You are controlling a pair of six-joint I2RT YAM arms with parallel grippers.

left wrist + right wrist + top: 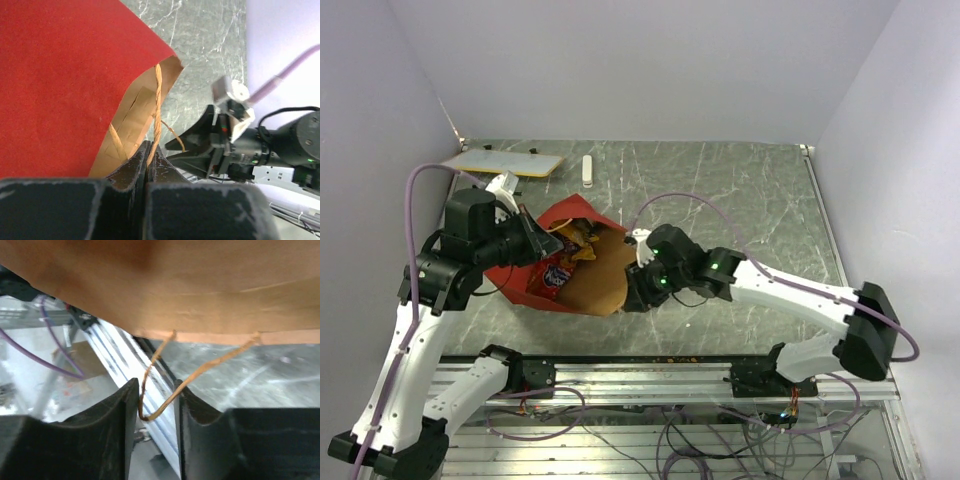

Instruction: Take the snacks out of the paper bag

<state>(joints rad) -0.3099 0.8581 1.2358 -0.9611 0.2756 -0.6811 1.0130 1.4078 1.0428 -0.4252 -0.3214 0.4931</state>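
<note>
The paper bag (525, 292) lies on its side on the table, red outside, with its brown kraft inside (605, 275) facing up. Snacks show in its mouth: a red packet (558, 272) and a yellow-orange one (576, 240). My left gripper (535, 240) holds one of the bag's string handles. In the left wrist view this gripper (149, 150) is shut on a tan string handle (158, 100). My right gripper (638, 285) is at the bag's right edge. In the right wrist view it (156, 390) stands open, and the other string handle (200, 371) hangs loosely between its fingers under the bag's rim (200, 335).
A flat yellowish board (510, 163) and a small white stick (587, 170) lie at the back of the table. An aluminium rail (650, 375) with cables runs along the near edge. Lilac walls close in the back and both sides.
</note>
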